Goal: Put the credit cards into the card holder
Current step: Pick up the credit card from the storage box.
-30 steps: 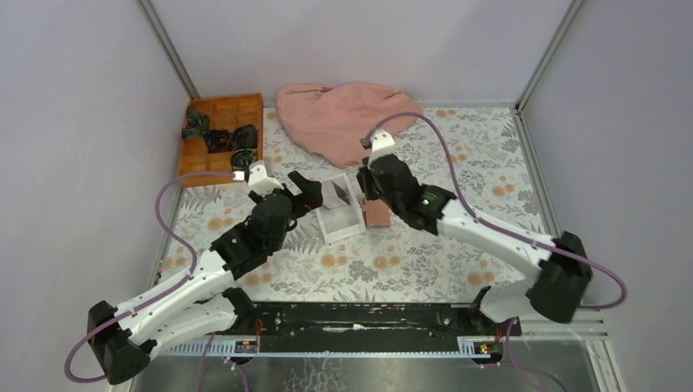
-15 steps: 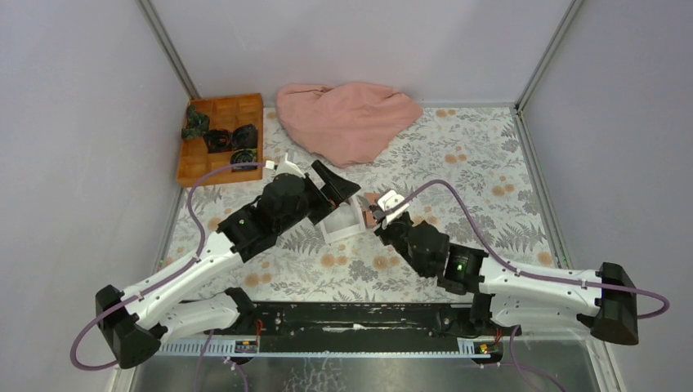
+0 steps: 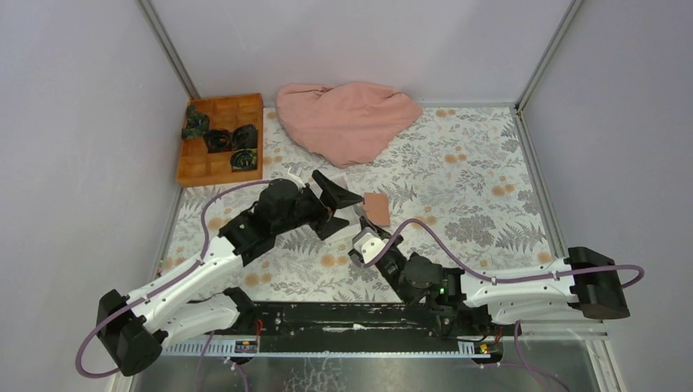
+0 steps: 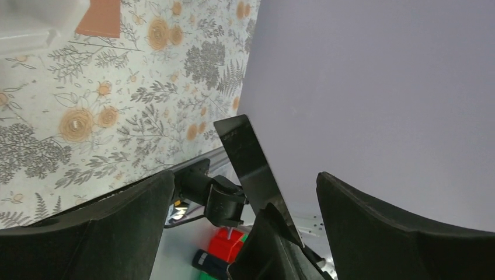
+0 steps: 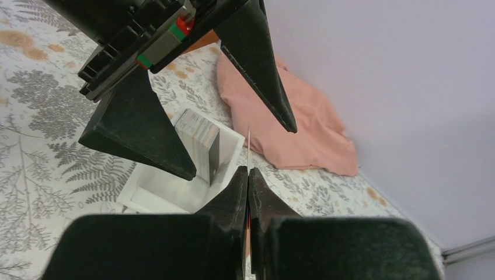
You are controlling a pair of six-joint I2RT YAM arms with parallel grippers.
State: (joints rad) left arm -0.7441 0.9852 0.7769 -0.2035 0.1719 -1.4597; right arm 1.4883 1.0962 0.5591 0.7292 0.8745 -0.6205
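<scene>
The right hand (image 5: 248, 175) pinches a thin card (image 5: 248, 143) upright, edge-on. Just beyond, the left hand (image 5: 236, 150) gapes over a white tray (image 5: 152, 195) holding stacked cards (image 5: 198, 143).

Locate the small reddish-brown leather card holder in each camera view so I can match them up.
Top external: the card holder lies flat near the picture's centre.
Left wrist: top-left corner, right of the white shallow tray.
Right wrist: not in view.
Shared landmark: that tray, visible in all three views.
</scene>
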